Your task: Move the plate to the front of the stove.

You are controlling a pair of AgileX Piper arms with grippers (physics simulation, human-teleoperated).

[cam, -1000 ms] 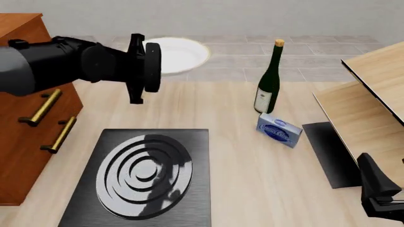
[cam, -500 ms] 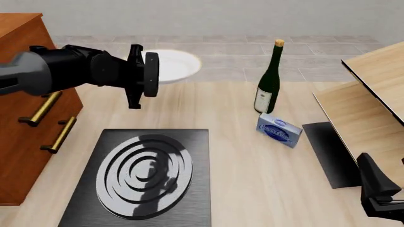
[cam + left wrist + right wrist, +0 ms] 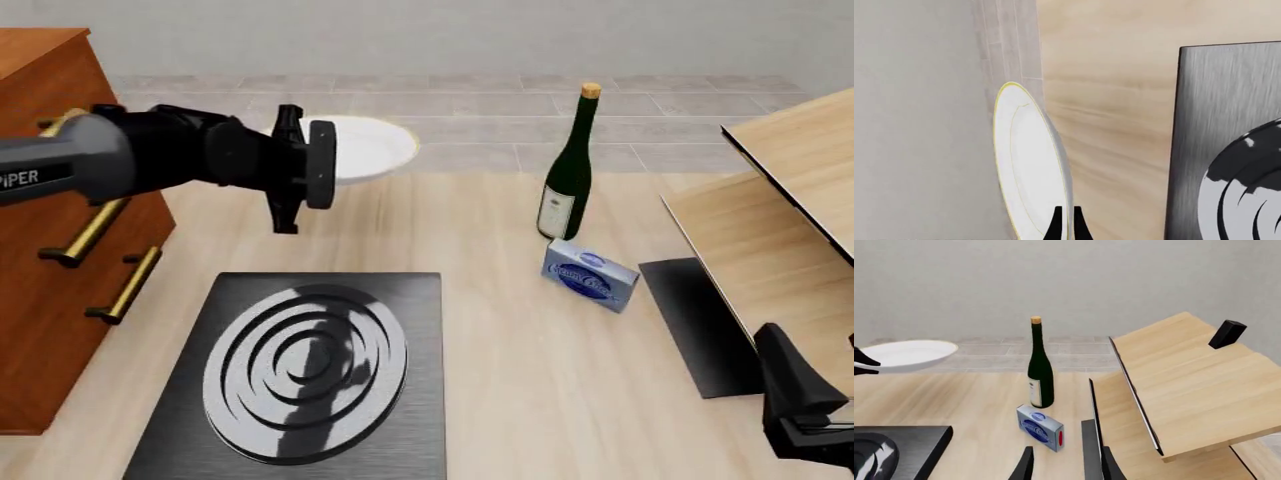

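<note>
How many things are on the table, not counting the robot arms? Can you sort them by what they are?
Plates: 1, the white plate held at its edge by the left gripper
Stoves: 1, the stove with rings
Bottles: 1, the green bottle
Boxes: 1, the blue box
Flat black slabs: 1, the black slab
Total: 5

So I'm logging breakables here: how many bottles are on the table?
1. A single dark green bottle stands upright toward the far side of the table, right of the plate, with a blue box just in front of it. No others show, though the left arm hides some tabletop.
</note>
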